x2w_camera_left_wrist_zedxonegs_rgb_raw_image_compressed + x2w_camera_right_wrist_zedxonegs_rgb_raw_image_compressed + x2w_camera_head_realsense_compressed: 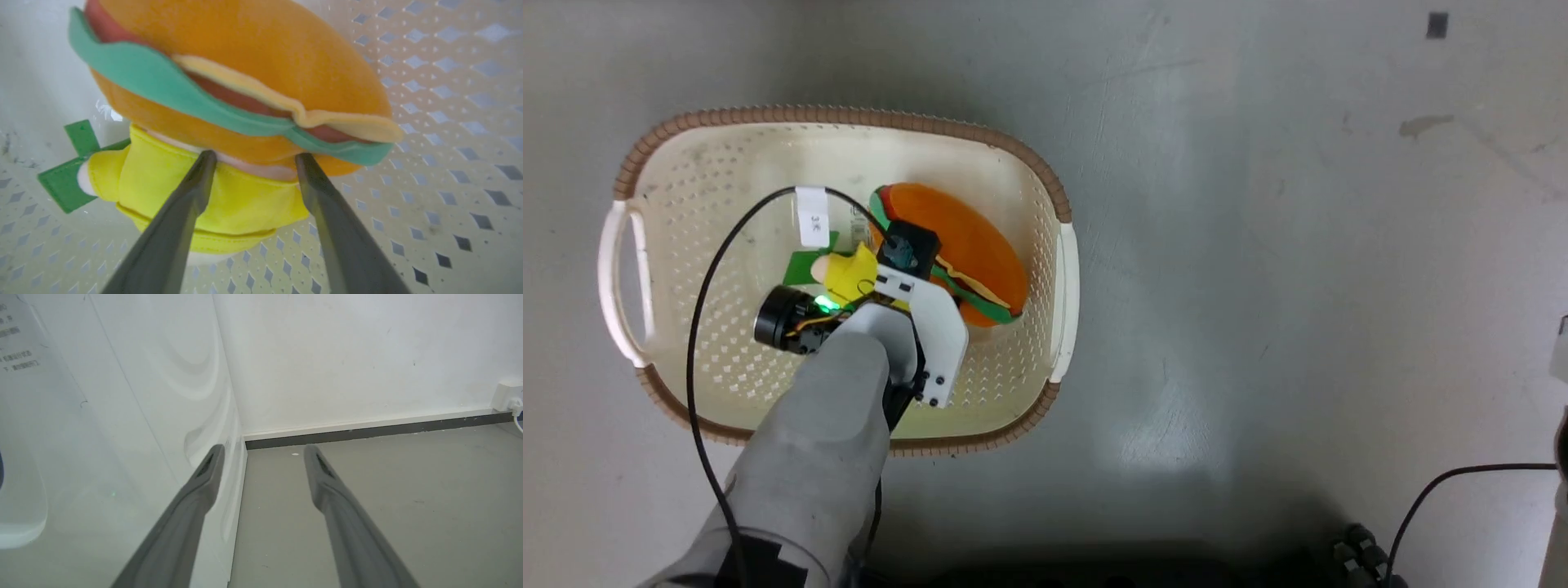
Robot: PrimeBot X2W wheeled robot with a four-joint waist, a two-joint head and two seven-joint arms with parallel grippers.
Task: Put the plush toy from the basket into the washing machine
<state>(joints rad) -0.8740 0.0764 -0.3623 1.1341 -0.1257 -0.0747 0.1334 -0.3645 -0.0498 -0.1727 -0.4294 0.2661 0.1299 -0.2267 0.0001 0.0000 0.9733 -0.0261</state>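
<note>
Zero steps finished: plush toy point(968, 237) sits in the basket point(849, 115), my left jaws spread against it (right jaws spread, empty).

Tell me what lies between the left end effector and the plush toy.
Nothing. In the left wrist view the open left end effector has its tips right at the plush toy, on its yellow part below the orange bun.

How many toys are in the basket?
1: the plush toy, lying from the basket's middle toward its right side, at the left gripper's fingertips. The left arm covers part of the basket floor, so a small one could be hidden.
</note>
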